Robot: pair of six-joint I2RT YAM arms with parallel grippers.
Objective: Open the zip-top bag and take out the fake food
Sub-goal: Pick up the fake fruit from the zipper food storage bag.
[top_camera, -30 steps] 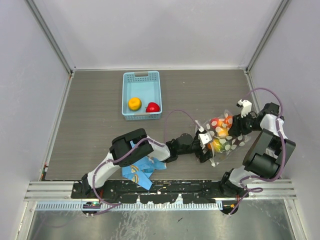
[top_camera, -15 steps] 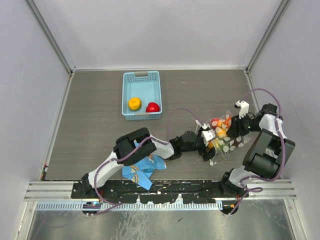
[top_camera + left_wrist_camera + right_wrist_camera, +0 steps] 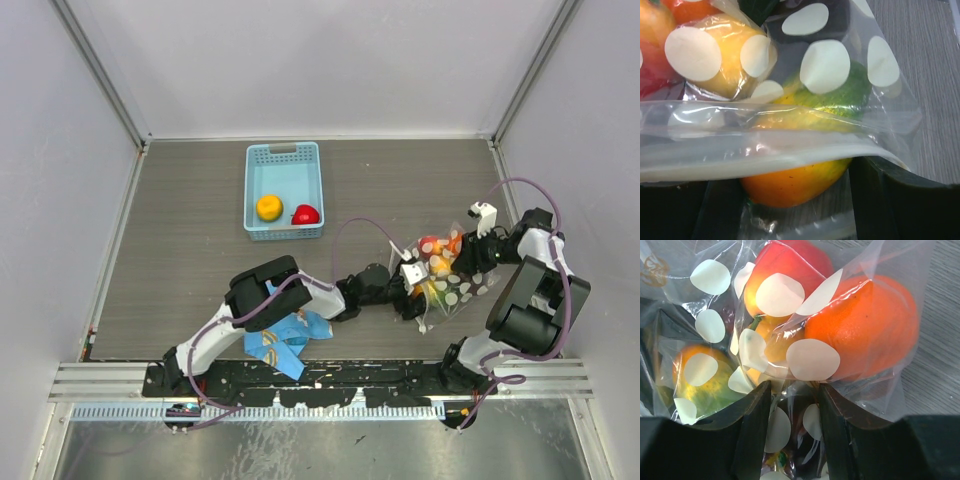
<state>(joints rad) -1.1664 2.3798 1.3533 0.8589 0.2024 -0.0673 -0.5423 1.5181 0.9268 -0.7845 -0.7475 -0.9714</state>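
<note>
Where the left gripper (image 3: 795,200) is set astride an orange-green piece of the fake food (image 3: 790,182) at the white zip strip (image 3: 765,160), jaws apart and no firm hold discernible, the zip-top bag (image 3: 812,360) is pinched by the right gripper (image 3: 795,410) at the table's (image 3: 180,230) near right. If film is caught with the fruit, the bag may be dragged or its contents spilled.

Clear white-dotted zip-top bag (image 3: 452,287), orange, red, yellow-green fake food (image 3: 865,325), light blue basket (image 3: 284,235)
</note>
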